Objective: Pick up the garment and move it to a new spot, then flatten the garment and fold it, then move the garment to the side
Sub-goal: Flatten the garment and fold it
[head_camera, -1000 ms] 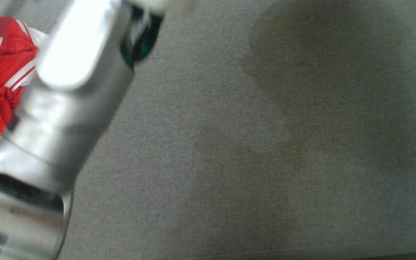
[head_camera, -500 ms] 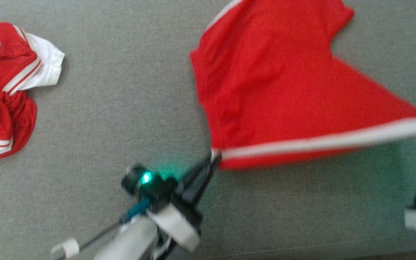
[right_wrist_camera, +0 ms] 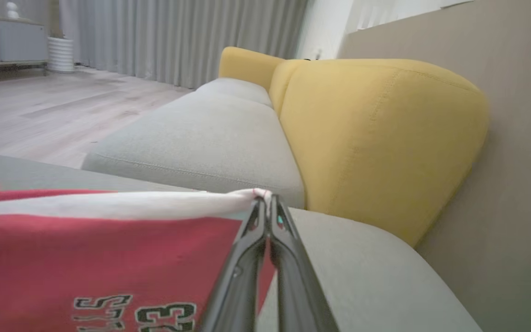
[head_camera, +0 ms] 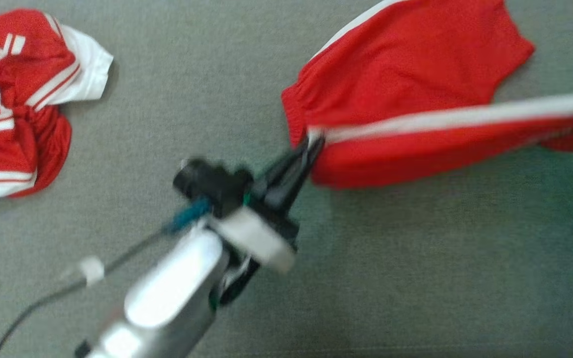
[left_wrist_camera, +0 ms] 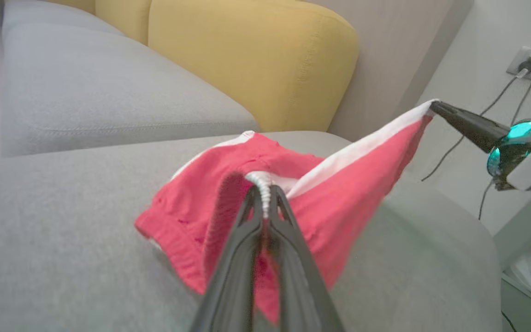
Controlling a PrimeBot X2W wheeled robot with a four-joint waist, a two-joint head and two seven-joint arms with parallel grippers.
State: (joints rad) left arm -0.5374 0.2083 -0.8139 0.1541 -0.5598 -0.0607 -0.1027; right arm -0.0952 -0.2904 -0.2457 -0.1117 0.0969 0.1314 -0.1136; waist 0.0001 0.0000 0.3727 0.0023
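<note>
Red fabric shorts (head_camera: 416,59), white stripe (head_camera: 440,119) taut | left claw (head_camera: 314,139) clamped on one end | right claw (right_wrist_camera: 265,200) clamped on other

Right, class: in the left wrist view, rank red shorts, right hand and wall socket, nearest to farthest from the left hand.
1. Red shorts: pinched in the left hand.
2. Right hand: upper right, gripping their far end.
3. Wall socket: top right corner.

- Head view: from above, facing steeply down onto the grey woven sofa seat (head_camera: 416,278).
- Left wrist view: low and close over that seat, facing the rounded yellow fabric back cushion (left_wrist_camera: 256,60).
- Right wrist view: equally low, facing along the sofa past the same cushion.
- Shared by all three: red fabric garment with white trim (head_camera: 416,84).
</note>
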